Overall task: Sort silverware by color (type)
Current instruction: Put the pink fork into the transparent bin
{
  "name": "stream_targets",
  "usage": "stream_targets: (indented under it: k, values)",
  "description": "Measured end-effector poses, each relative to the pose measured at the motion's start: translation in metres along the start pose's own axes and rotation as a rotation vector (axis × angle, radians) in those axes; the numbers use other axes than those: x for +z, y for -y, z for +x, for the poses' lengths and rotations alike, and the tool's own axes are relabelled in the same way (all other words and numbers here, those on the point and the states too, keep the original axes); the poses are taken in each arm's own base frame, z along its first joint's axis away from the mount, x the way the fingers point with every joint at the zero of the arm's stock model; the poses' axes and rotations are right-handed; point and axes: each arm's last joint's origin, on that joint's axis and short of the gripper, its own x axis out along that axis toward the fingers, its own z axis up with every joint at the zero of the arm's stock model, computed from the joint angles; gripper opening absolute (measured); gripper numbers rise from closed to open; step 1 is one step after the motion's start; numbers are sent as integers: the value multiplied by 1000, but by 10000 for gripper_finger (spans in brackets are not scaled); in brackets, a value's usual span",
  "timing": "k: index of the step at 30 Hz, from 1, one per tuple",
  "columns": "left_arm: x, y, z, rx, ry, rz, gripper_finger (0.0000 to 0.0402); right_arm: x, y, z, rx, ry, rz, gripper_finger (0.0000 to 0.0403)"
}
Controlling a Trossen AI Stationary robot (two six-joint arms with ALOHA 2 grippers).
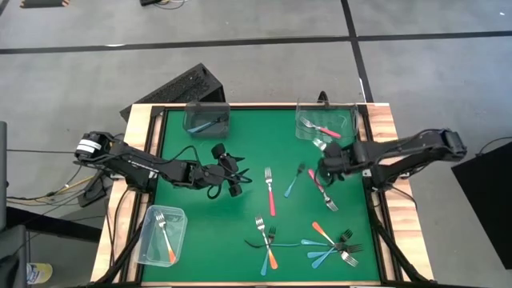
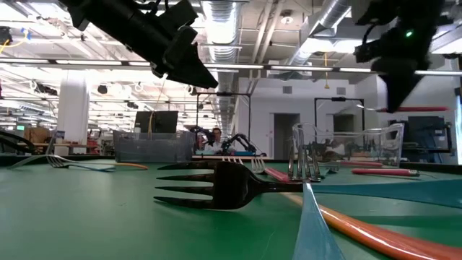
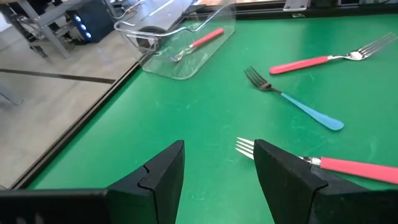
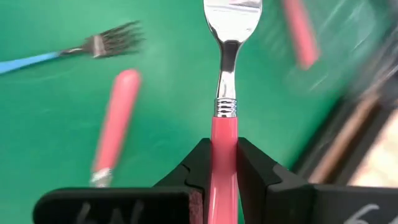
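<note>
Step in hand, as you can judge it: carrying a picked pink fork to its bin. Your right gripper (image 4: pixel 224 163) is pinched on the pink fork (image 4: pixel 225 93) by its handle, tines pointing forward, over the right side of the green mat (image 1: pixel 208 232), near the clear container (image 1: pixel 346 120) at the far right corner, which already holds a pink fork.

Your left gripper (image 3: pixel 219 171) waits over the middle of the mat, fingers spread and holding nothing; a second pink fork (image 3: pixel 348 167) lies on the mat well below and beyond the fingertips.

Next move likely calls for lifting clear of the container's near wall, then releasing over its open top so the fork drops inside and does not catch the rim.

Room: another pink fork (image 1: pixel 323 192) and a blue one (image 1: pixel 293 182) lie right under the right arm; keep height there. The cluster of forks (image 1: pixel 332 246) at the near edge is well apart. The raised wooden frame (image 1: pixel 382 128) runs just beside the container, so there is little room on that side.
</note>
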Motion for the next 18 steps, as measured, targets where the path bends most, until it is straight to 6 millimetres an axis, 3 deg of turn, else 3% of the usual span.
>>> stream_targets:
  k: [8, 13, 18]
  values:
    - [1, -4, 3, 10, 6, -41, 181, 38, 29, 18, -207, 120, -360, 71]
    - [1, -4, 3, 8, 3, -65, 181, 63, 54, 36, -248, 136, -405, 71]
    - [-1, -4, 3, 9, -16, -80, 181, 73, 76, 54, -207, 117, -391, 81]
